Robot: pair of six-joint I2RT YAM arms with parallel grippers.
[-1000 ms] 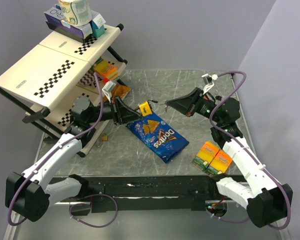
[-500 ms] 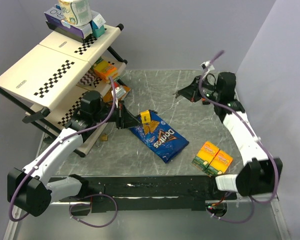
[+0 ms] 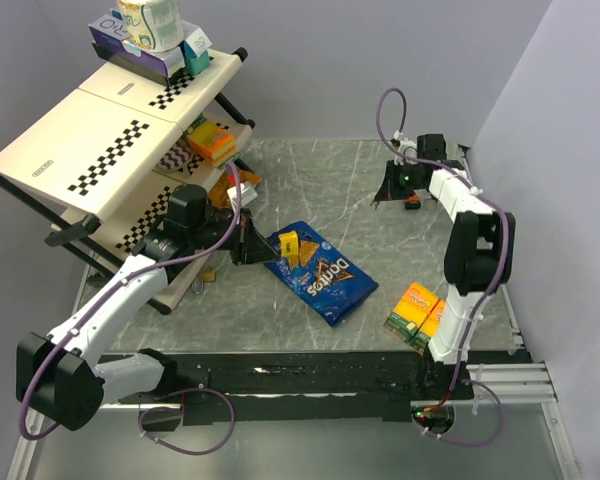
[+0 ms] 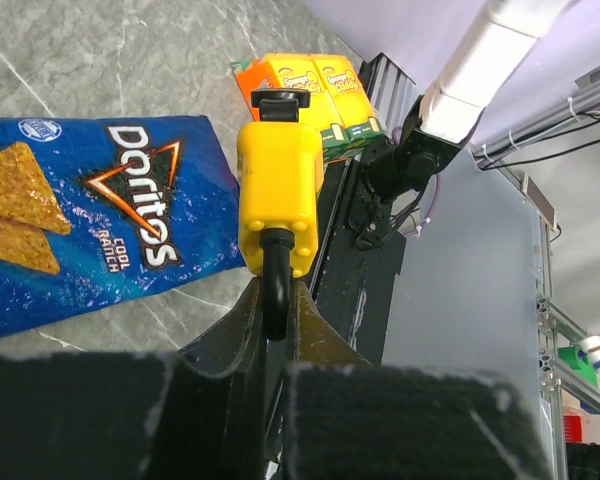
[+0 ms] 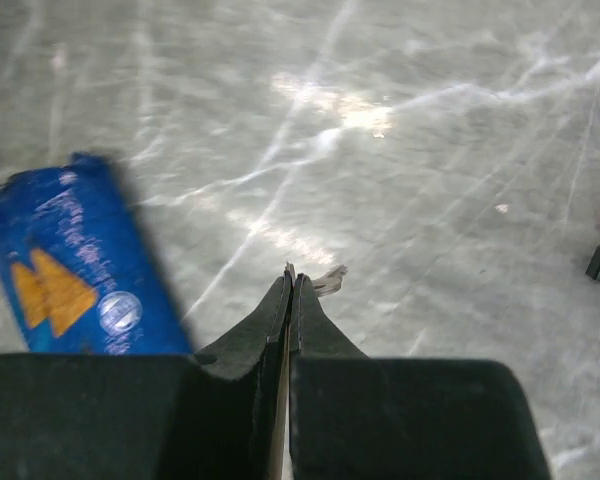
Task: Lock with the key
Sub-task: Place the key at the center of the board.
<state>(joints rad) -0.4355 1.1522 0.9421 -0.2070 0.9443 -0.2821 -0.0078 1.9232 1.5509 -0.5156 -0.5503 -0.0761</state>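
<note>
The left arm (image 3: 110, 305) and right arm (image 3: 448, 188) have white shells with black joints. A purple cable (image 3: 379, 115) loops along each. The left claw (image 4: 276, 300) and right claw (image 5: 291, 282) are black tapering wedges.

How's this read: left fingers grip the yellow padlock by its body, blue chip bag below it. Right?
Not quite. The left fingers are shut on the padlock's black shackle, not its yellow body; the left wrist view shows it. The blue chip bag does lie below it.
</note>
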